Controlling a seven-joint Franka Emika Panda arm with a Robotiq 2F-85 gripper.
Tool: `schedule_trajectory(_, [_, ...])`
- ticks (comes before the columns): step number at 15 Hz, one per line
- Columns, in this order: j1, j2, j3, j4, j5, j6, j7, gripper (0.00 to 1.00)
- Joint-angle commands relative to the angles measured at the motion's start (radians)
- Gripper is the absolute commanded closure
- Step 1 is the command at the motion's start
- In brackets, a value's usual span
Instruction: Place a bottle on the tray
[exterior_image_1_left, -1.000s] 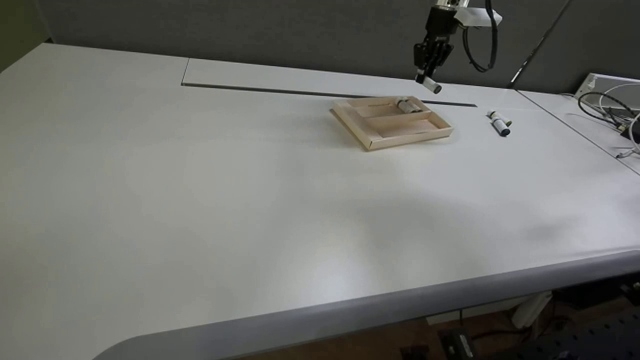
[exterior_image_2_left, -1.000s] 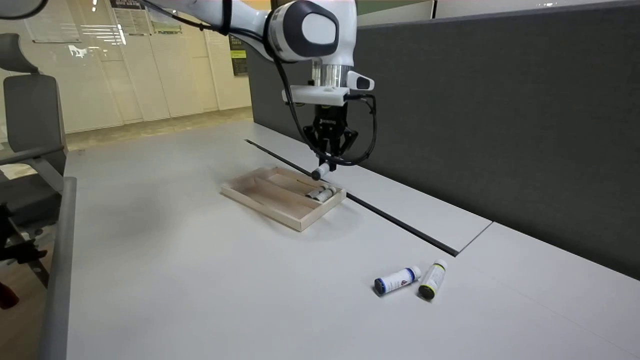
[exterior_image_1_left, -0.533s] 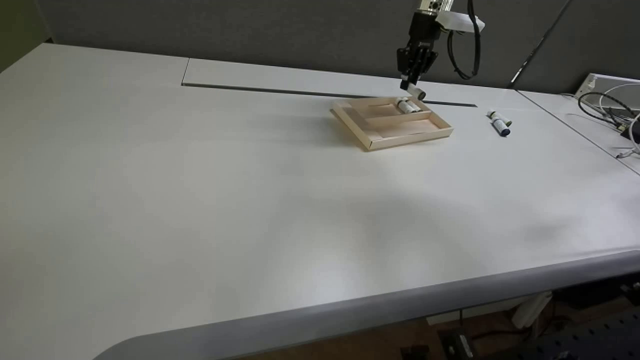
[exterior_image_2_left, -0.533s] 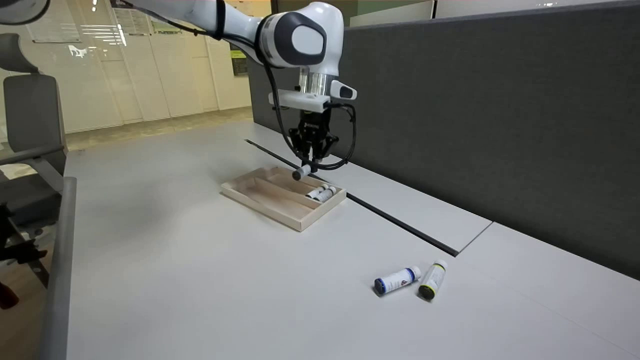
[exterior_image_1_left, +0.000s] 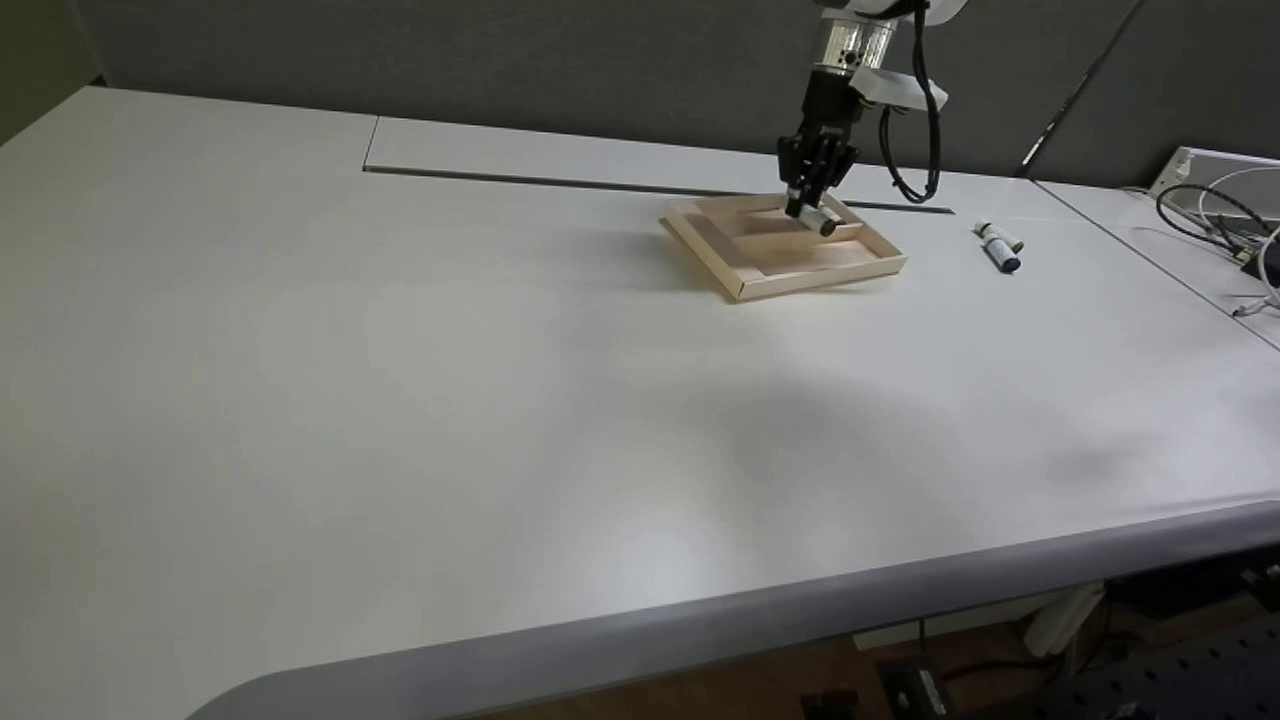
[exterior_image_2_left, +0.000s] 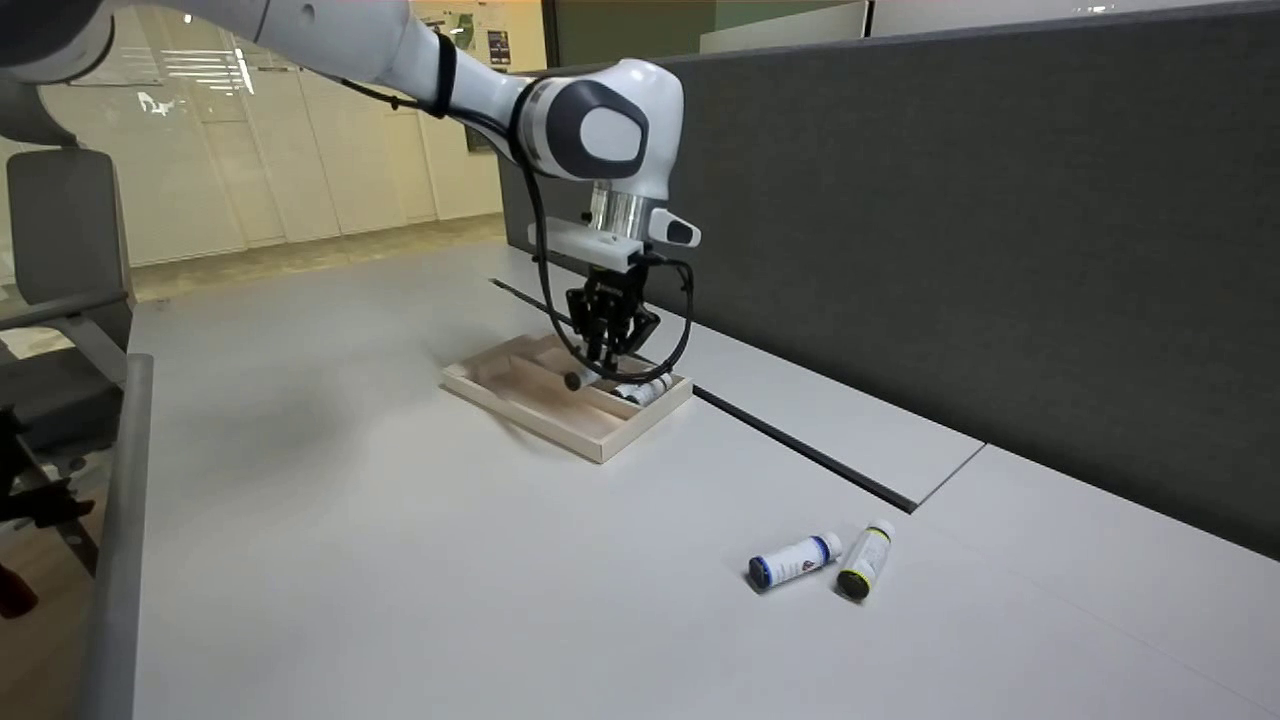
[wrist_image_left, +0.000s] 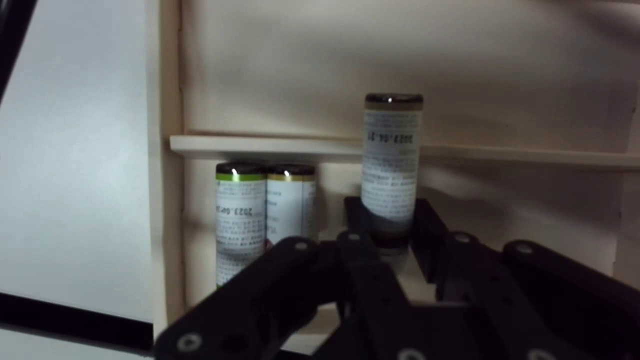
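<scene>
White-labelled, the small bottle (wrist_image_left: 391, 165) is being held between the fingers (wrist_image_left: 430, 235), which are pressing on its sides toward one end and leaving the dark end (wrist_image_left: 394, 98) jutting out ahead. Its long axis is running straight out from them, and in the wrist view it is crossing over the wooden divider (wrist_image_left: 260, 145) nearly at right angles; the coming move is likely turning on that overlap. In an exterior view, the fingers are standing over the far compartment (exterior_image_1_left: 752, 221) of the tan wooden tray (exterior_image_1_left: 822, 279), with the dark end pointing near and right; whether it is touching the divider cannot be told. In the wrist view, a green-banded bottle (wrist_image_left: 241, 225) and a gold-banded bottle (wrist_image_left: 291, 210) are lying side by side to its left, apart from it and parallel to it, so the heading is looking right. What is probably wanting is position: the small bottle may be needing to shift toward the far side until its dark end is clearing the divider, then to go down beside those two. Letting go here would risk leaving it propped on the divider. A blue-banded bottle (exterior_image_2_left: 795, 561) and a yellow-banded bottle (exterior_image_2_left: 866, 562) are lying on the desk (exterior_image_2_left: 400, 560), well apart from the tray.
</scene>
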Motion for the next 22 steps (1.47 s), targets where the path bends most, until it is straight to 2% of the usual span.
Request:
schedule_trajectory(1, [-0.006,0.026,0.008,0.053,0.022,-0.018,0.043,0.93])
schedule_trajectory(16, [-0.032,0.045,0.002,0.122,0.062,-0.008,0.074,0.93])
schedule_trajectory(22, [-0.032,0.077,0.003,0.149,0.064,0.03,0.085,0.93])
